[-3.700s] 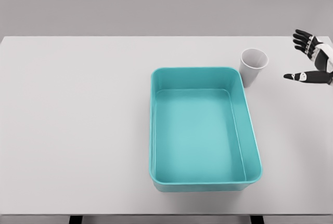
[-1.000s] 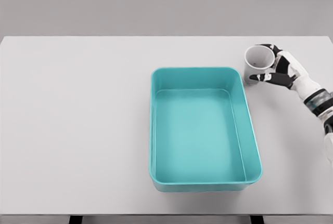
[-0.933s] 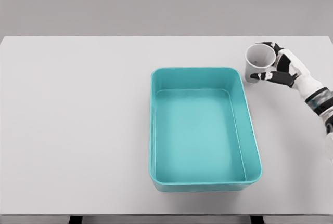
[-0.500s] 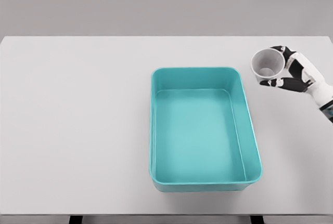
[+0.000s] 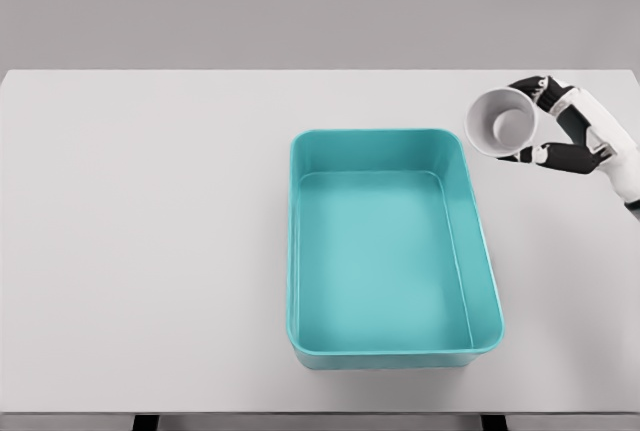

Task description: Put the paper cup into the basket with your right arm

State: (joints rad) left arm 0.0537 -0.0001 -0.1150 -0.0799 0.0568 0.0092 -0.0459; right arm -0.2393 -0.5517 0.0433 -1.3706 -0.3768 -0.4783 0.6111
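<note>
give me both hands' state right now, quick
Right hand: closed around the paper cup.
Left hand: not in view.

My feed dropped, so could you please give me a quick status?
Right hand shut on paper cup, right of teal basket. Left arm unseen. Path clear.

The right hand (image 5: 560,131) reaches in from the right edge, its fingers (image 5: 532,84) curled round the tilted paper cup (image 5: 503,122).

Plain grey wall behind a white table (image 5: 150,251), evenly lit, dark legs showing under its near edge.
</note>
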